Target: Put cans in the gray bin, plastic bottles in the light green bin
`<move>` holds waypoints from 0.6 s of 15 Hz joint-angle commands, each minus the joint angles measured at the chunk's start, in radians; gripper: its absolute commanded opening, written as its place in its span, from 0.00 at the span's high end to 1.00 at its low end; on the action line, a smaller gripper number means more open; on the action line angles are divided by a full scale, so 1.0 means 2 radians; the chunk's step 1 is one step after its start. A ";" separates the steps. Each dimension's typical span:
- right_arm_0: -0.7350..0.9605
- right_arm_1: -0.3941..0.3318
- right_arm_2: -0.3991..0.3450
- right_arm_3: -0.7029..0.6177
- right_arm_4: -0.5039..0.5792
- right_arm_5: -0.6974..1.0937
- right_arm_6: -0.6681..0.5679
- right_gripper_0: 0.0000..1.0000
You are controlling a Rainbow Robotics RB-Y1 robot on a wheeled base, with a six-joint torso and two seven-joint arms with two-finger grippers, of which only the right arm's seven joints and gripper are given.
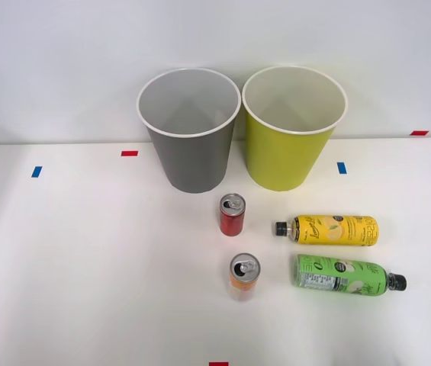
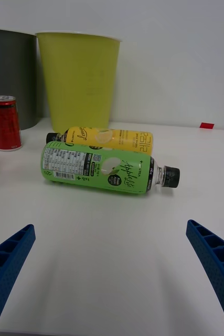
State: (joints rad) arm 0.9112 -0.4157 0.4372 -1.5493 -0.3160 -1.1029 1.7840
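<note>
Two bins were set side by side at the back of the white table (image 1: 85, 252), the gray bin (image 1: 191, 145) left of the light green bin (image 1: 287, 149). The red can (image 1: 232, 214) and orange can (image 1: 244, 276) were stood upright before them. The yellow bottle (image 1: 329, 229) and green bottle (image 1: 345, 275) were laid flat beside the cans. The right hand (image 2: 112, 273) was held spread wide, low before the green bottle, nothing gripped.

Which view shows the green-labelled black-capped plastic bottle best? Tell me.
The right wrist view: the green-labelled plastic bottle lies on its side close ahead of the open blue gripper, label text and black cap plain. The front view shows it whole from above, but smaller, beside the orange can.
</note>
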 commanded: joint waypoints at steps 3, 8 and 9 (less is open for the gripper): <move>0.000 0.000 0.000 0.000 0.000 0.000 0.000 0.00; 0.000 0.000 0.000 0.000 0.000 0.000 0.000 0.00; 0.000 0.000 0.000 0.000 0.000 0.000 0.000 0.00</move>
State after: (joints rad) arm 0.9112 -0.4157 0.4372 -1.5493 -0.3160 -1.1029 1.7840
